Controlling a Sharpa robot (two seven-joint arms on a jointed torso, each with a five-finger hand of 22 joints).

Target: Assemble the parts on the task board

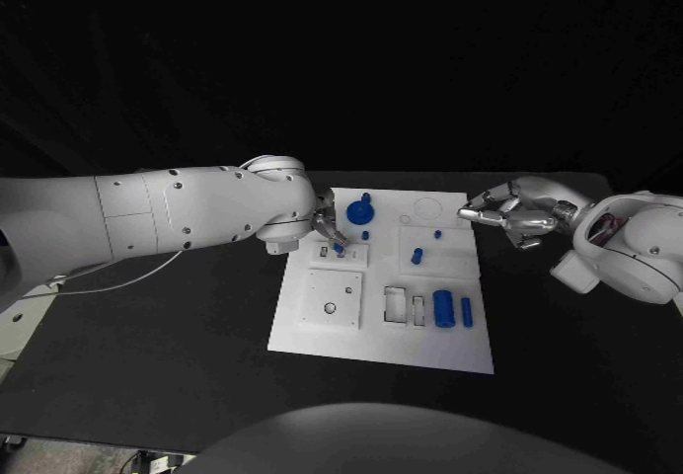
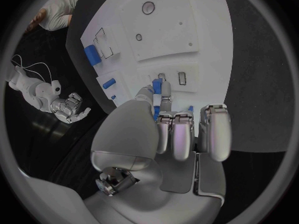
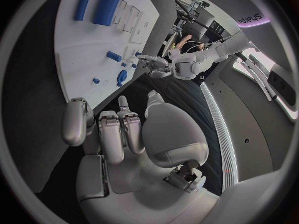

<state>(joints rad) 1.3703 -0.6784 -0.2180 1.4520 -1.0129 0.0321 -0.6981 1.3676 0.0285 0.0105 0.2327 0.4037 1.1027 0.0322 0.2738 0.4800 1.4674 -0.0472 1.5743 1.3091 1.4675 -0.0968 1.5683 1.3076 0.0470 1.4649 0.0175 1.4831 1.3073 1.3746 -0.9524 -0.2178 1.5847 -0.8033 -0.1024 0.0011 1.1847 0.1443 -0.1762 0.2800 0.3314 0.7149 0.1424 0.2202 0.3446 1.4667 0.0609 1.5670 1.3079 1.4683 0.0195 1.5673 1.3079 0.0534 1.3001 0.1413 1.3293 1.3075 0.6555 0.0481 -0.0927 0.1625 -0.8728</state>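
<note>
The white task board (image 1: 384,331) lies in the middle of the black table. My left hand (image 1: 328,227) is over the board's far left part and pinches a small blue peg (image 2: 157,87) between thumb and a finger, close above a small slot (image 2: 182,78). A round blue part (image 1: 360,211) stands just beyond it. Short blue pegs (image 1: 417,256) stand mid-board. A thick blue cylinder (image 1: 444,307) and a thin one (image 1: 466,310) lie on the near right. My right hand (image 1: 508,217) hovers at the board's far right edge, fingers loosely bent, holding nothing.
Rectangular recesses (image 1: 406,306) and a plate with a round hole (image 1: 334,299) take up the near half of the board. Black table surface (image 1: 171,336) surrounds the board on all sides. A white cable (image 1: 135,278) trails under my left arm.
</note>
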